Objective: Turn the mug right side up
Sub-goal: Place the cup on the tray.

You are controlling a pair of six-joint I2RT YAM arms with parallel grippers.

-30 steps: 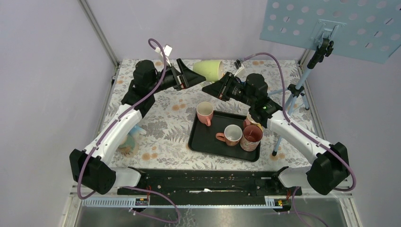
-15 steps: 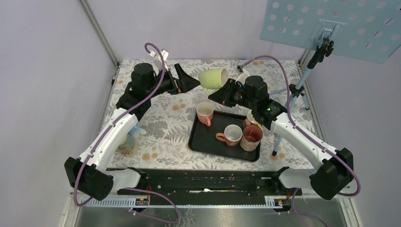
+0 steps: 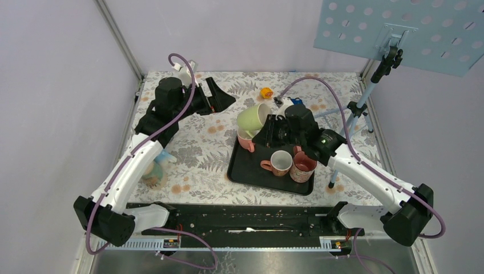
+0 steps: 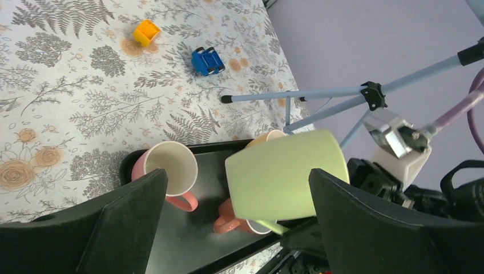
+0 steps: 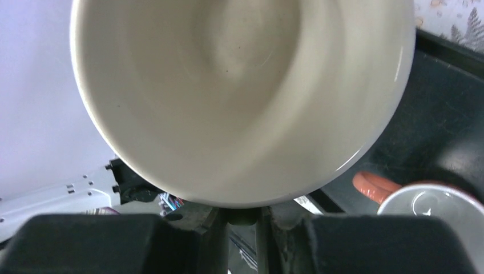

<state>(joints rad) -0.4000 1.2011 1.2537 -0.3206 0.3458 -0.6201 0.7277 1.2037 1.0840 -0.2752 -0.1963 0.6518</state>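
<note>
The walls are pale purple, and the tabletop has a cloth with ferns and flowers on it. A black tray sits in the middle with a pink mug and three more mugs on it. The green mug is up in the air, over the far left corner of the tray and just above the pink mug. The right claw holds it. The right wrist view looks right into the mug's creamy inside, and the claw's fingers are closed on something thin below the rim. I think it is the handle, but the mug hides most of it. The left claw is spread wide and holds nothing. It hangs over the far left part of the tabletop, well apart from the mug. The mug is not right side up yet. Its long way, from bottom to mouth, lies mostly sideways. The flat bottom points to the left arm, and the mouth points to the right arm and a bit up. So the turning step looks about half done. Next, the right claw should tip the mouth all the way up. Then it needs a free spot to set the mug down flat, and it must not bump the pink mug.
</note>
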